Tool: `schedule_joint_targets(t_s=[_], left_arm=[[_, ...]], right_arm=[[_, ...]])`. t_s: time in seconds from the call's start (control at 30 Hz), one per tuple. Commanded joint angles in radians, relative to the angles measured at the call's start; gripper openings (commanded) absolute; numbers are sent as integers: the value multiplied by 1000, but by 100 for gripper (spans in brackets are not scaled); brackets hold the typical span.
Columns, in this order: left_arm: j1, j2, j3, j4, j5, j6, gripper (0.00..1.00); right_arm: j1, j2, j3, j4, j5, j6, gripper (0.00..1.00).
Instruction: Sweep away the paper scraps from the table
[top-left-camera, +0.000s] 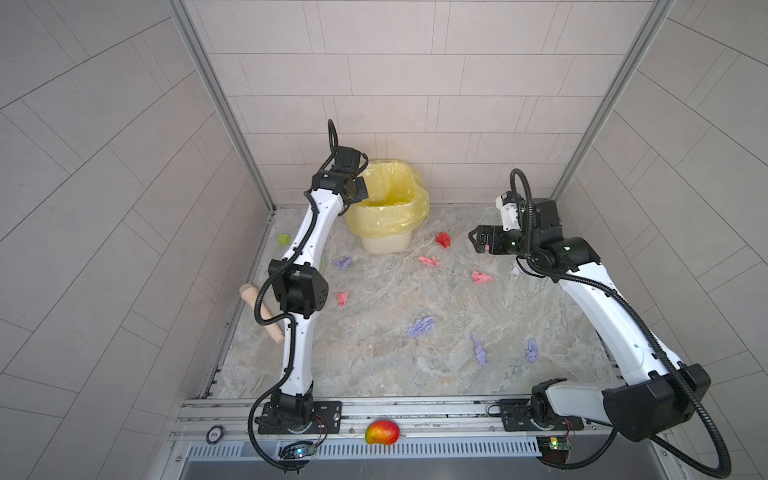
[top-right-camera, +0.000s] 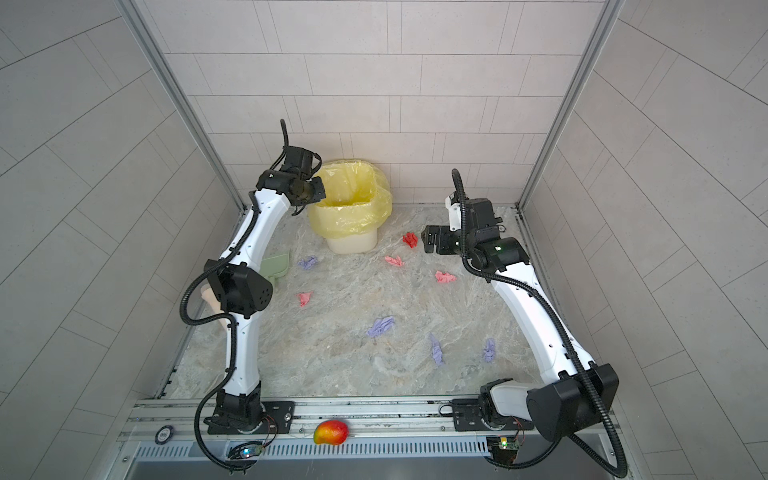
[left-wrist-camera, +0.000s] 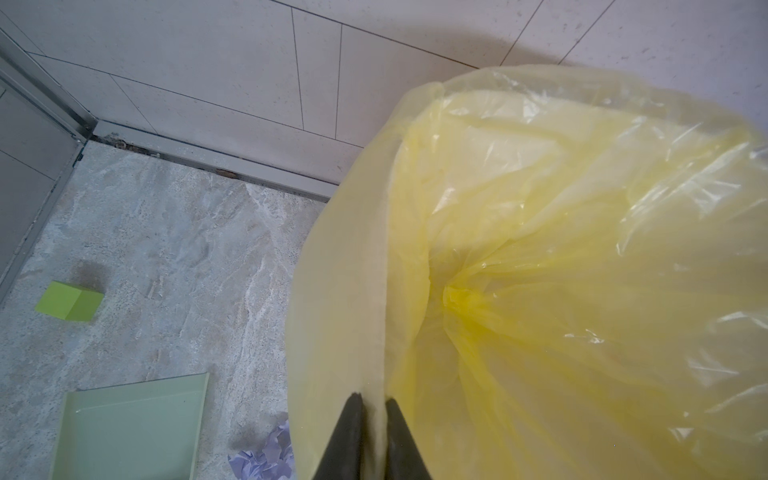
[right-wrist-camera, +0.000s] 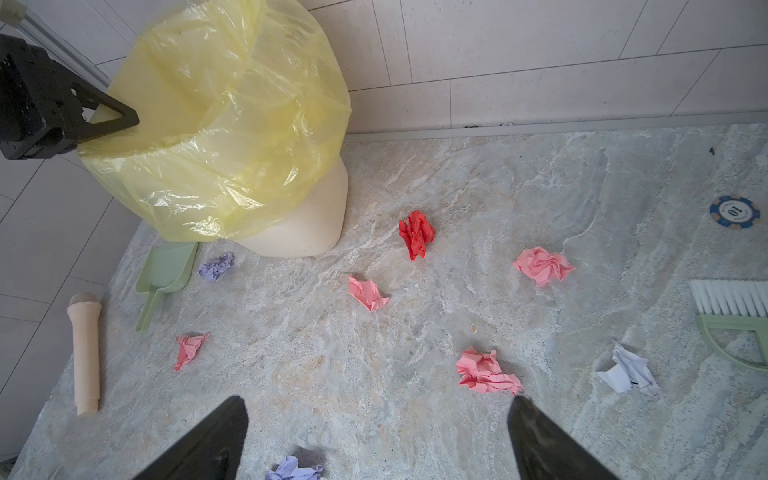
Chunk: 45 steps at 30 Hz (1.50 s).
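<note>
Several crumpled paper scraps lie on the marble table (top-left-camera: 374, 365): a red one (top-left-camera: 443, 239), pink ones (top-left-camera: 429, 261) (top-left-camera: 481, 276) (top-left-camera: 342, 298) and purple ones (top-left-camera: 342, 262) (top-left-camera: 420, 325) (top-left-camera: 478, 350). My left gripper (left-wrist-camera: 374, 397) is at the left rim of the cream bin (top-left-camera: 386, 243) lined with a yellow bag. Its jaws are nearly together with the bin's rim (left-wrist-camera: 376, 291) between them. My right gripper (right-wrist-camera: 378, 401) hangs open above the table, right of the red scrap (right-wrist-camera: 417, 233), nothing between its fingers. A pink scrap (right-wrist-camera: 484, 372) lies near one fingertip.
A green dustpan (right-wrist-camera: 166, 266) lies beside the bin. A green brush (right-wrist-camera: 731, 303) and a white paper wad (right-wrist-camera: 627, 368) lie under my right arm. A wooden handle (top-left-camera: 262, 311) and lime cube (top-left-camera: 284, 239) lie at the left wall. A mango (top-left-camera: 382, 432) rests on the front rail.
</note>
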Motion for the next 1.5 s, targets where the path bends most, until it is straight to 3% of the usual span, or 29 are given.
schedule_joint_targets(t_s=[0.0,0.4,0.77,1.03,1.47], left_arm=[[-5,14,39,-12,-12,-24,12],[-6,14,47,13,-53,-27,0],[2,-19,48,6,-196,25,0],[60,-25,43,-3,-233,25,0],[151,-102,-109,42,-288,23,0]], right_arm=[[-9,-36,-15,11,12,6,99],[-20,-48,-38,14,13,8,99],[-23,-48,-36,14,19,14,99],[-21,-47,-30,13,20,16,100],[-22,-43,-29,17,16,30,99]])
